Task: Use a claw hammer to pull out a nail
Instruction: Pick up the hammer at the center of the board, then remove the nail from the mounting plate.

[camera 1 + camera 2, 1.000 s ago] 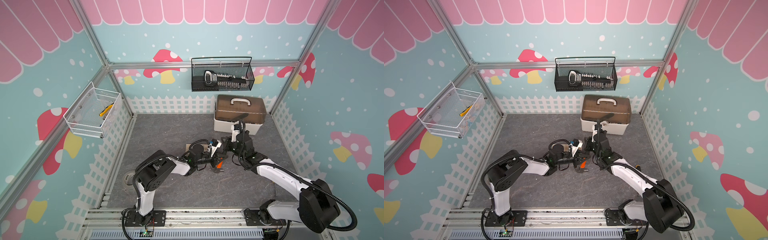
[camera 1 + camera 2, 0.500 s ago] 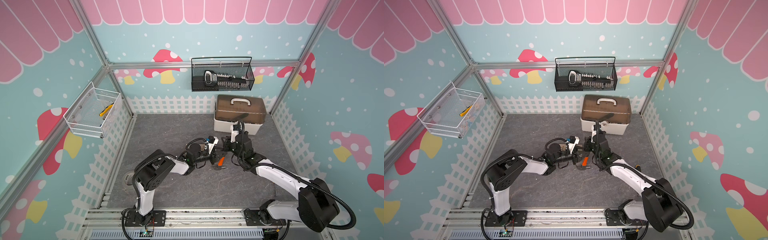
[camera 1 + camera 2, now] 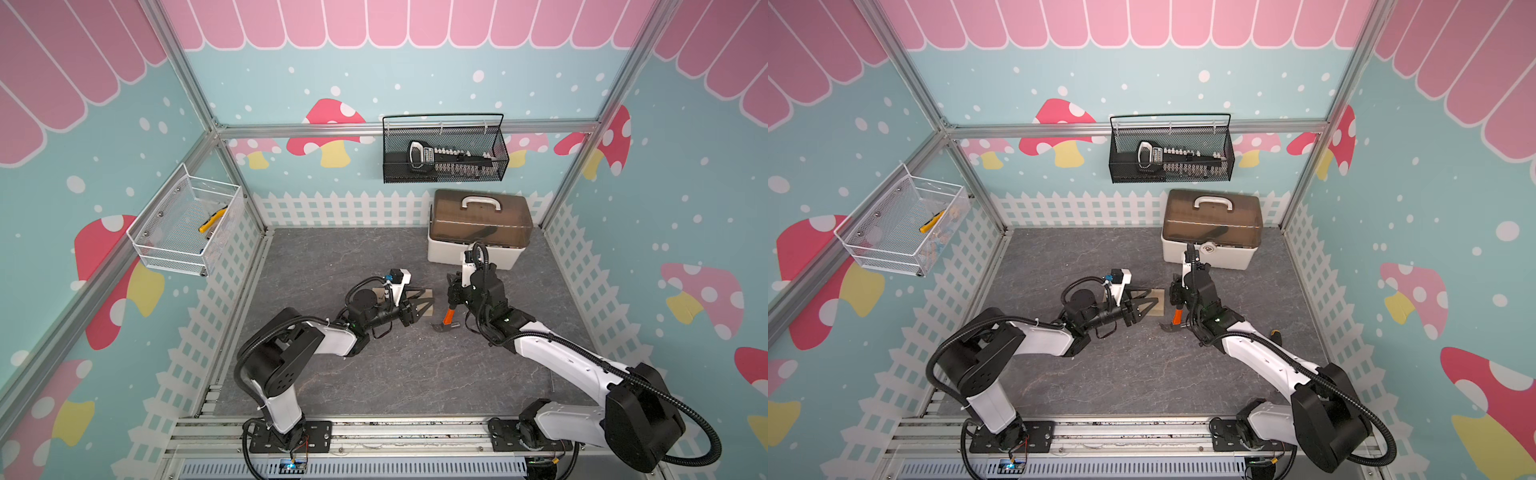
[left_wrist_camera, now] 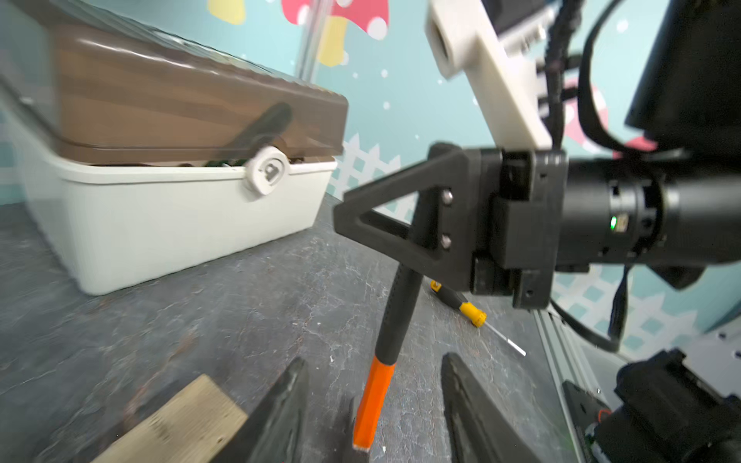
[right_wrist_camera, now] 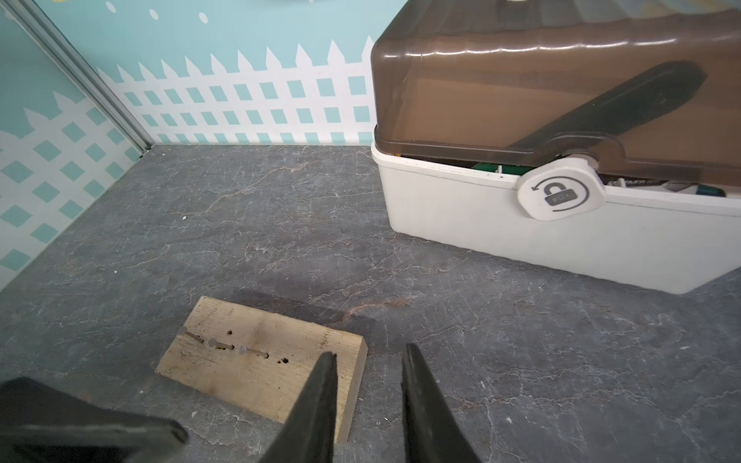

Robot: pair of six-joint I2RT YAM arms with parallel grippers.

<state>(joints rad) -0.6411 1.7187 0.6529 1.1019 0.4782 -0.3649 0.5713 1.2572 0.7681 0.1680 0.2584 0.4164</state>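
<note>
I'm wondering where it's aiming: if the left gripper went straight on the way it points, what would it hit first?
Probably the claw hammer: in the left wrist view its orange neck stands just ahead between the open fingers of the left gripper.

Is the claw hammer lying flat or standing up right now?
Standing, leaning: the claw hammer hangs head-down, its black handle clamped in the right gripper.
</note>
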